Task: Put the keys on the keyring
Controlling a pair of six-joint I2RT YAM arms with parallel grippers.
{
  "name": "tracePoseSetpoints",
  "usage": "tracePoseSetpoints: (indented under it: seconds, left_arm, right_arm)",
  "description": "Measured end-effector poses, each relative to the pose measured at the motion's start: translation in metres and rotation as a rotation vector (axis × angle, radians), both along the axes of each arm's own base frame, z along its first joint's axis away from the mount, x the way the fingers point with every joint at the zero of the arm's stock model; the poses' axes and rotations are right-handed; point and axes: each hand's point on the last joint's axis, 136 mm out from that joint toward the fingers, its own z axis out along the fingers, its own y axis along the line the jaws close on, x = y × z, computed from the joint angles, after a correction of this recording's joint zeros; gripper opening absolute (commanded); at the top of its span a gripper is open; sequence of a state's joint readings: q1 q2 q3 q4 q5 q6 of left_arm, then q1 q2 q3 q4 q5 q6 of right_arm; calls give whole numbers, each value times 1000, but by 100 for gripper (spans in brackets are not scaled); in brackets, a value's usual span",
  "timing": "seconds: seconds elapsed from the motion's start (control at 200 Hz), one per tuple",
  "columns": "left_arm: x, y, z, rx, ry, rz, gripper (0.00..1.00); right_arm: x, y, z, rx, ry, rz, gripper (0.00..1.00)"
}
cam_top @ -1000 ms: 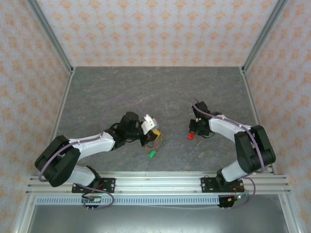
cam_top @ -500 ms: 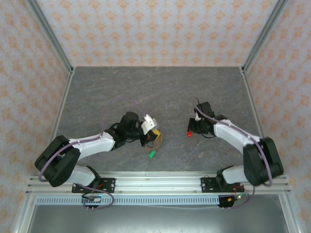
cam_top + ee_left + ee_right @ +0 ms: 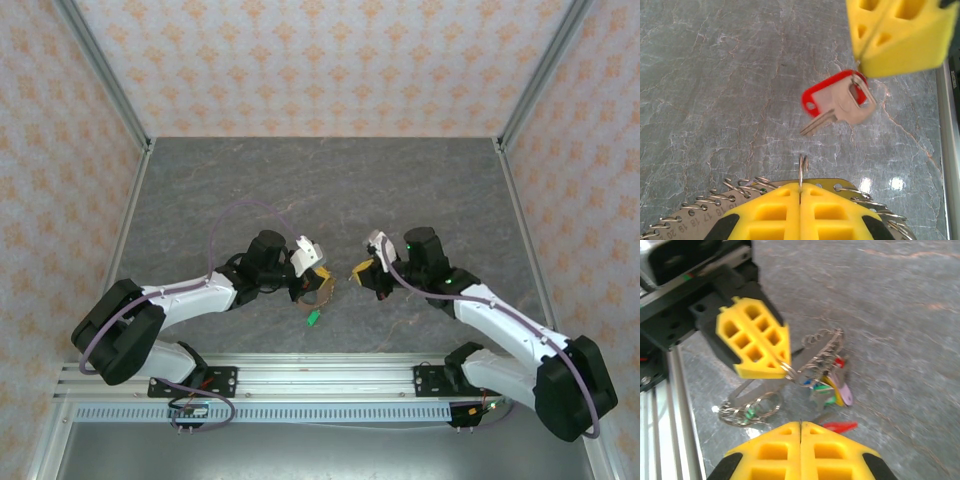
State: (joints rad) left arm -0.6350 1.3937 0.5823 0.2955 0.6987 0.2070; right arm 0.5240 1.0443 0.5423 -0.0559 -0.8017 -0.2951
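Observation:
My left gripper [image 3: 801, 186] is shut on a thin split ring [image 3: 803, 167] standing upright at the edge of the keyring, a flat metal plate [image 3: 700, 220] with numbered holes and several wire rings. My right gripper [image 3: 862, 62] is shut on the red key [image 3: 832, 100], which hangs blade-down a short way beyond that ring, apart from it. From the right wrist, the red key [image 3: 842, 426] pokes out beside my shut right gripper [image 3: 800, 424]. A bunch of coloured keys [image 3: 832, 385] hangs on the plate. From above, both grippers [image 3: 316, 266] [image 3: 360, 270] nearly meet.
A green key [image 3: 313, 318] hangs over the grey stone-patterned table [image 3: 300, 180] just below the left gripper, attached to the held keyring. The aluminium rail [image 3: 320, 375] runs along the near edge, and papered walls close the sides.
The right arm has swung left across the table, carrying the red key from the right of centre to just in front of the left gripper. The left arm has stayed still.

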Motion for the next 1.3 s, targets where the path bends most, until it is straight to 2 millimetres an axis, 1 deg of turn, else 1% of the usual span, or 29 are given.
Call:
tracePoseSetpoints:
  seconds: [0.185, 0.25, 0.551, 0.931, 1.301]
  left_arm:
    - [0, 0, 0, 0, 0, 0, 0]
    - [0, 0, 0, 0, 0, -1, 0]
    - [-2, 0, 0, 3, 8, -7, 0]
    - [-4, -2, 1, -4, 14, -22, 0]
    - [-5, -1, 0, 0, 21, -23, 0]
  right_arm:
    - [-11, 14, -7, 9, 0, 113, 0]
    - [-12, 18, -8, 15, 4, 138, 0]
    - [-5, 30, -2, 46, -18, 191, 0]
    - [2, 45, -8, 33, -29, 225, 0]
    - [10, 46, -13, -11, -74, 210, 0]
